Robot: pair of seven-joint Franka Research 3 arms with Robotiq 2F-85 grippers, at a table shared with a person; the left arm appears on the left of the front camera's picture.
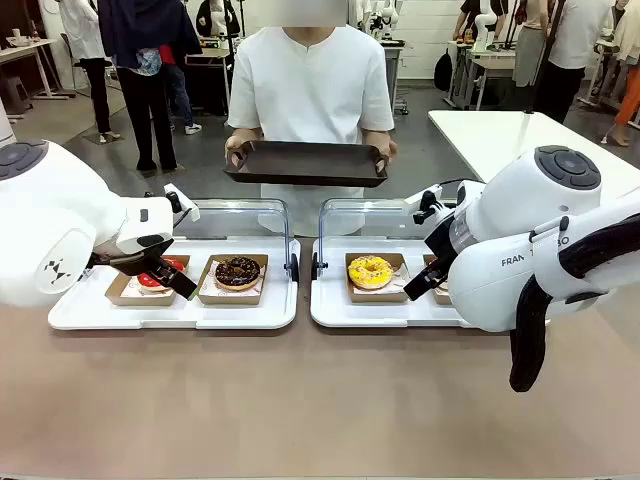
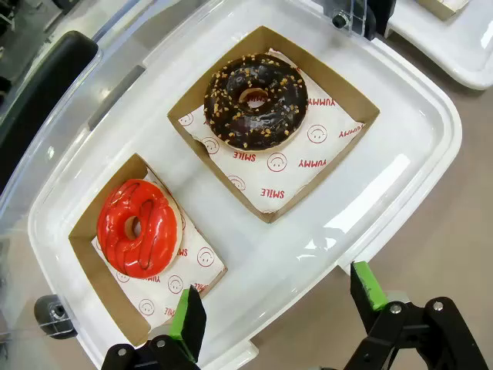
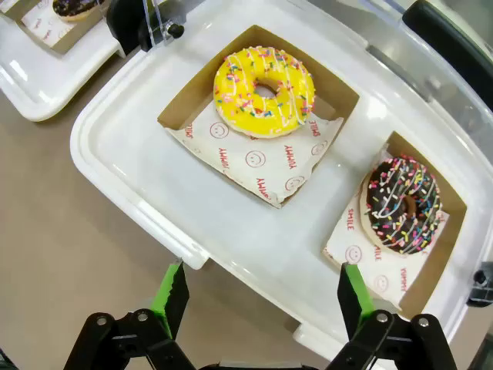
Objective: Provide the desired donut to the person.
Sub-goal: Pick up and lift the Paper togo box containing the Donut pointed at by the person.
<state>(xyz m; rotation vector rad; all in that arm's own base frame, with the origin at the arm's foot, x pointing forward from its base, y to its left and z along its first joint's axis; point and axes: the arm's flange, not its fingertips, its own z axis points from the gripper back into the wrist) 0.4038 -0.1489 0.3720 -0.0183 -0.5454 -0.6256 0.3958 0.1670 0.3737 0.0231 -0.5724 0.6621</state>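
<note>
Hovering, my left tool (image 2: 277,297): jaws spread, gripping nothing, above the near rim of the left white tray (image 2: 400,154).
Left tray contents: red donut (image 2: 139,227) and nut-topped chocolate donut (image 2: 256,104), each in its own card box.
My right tool (image 3: 262,284): jaws spread, gripping nothing, above the right white tray (image 3: 154,193).
Right tray contents: yellow sprinkled donut (image 3: 264,91) and chocolate sprinkled donut (image 3: 402,202), boxed.
Person (image 1: 310,90): across the worktop (image 1: 300,400), holding a dark tray (image 1: 305,162) in both hands.

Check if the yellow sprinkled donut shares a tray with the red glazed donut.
No, the yellow sprinkled donut sits in the right white tray, while the red glazed donut sits in the left white tray.
</note>
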